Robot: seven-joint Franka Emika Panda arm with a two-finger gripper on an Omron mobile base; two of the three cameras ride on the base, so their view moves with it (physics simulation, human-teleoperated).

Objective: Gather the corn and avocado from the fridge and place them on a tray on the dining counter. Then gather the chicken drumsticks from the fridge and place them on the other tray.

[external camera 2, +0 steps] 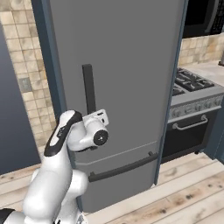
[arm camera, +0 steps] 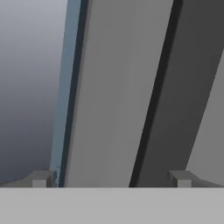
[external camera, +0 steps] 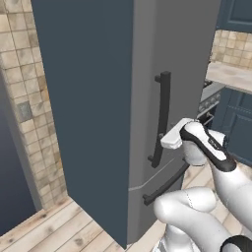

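Observation:
The grey fridge (external camera: 98,98) (external camera 2: 131,65) stands shut in front of me, so the corn, avocado and chicken drumsticks are hidden behind its door. The trays and the dining counter are out of view. My gripper (external camera: 165,142) (arm camera: 111,179) is open, right at the lower part of the door's dark vertical handle (external camera: 164,108) (external camera 2: 89,85). In the hand view the handle (arm camera: 175,87) runs as a slanted dark bar close above the right fingertip (arm camera: 181,178), with the door face between the tips. Nothing is held.
A second dark handle (external camera: 165,184) (external camera 2: 124,168) crosses the lower drawer. A stove with oven (external camera 2: 192,100) stands right of the fridge, with a microwave (external camera 2: 205,17) above it. A tiled wall (external camera: 24,98) borders the left. The wooden floor (external camera 2: 183,197) is open.

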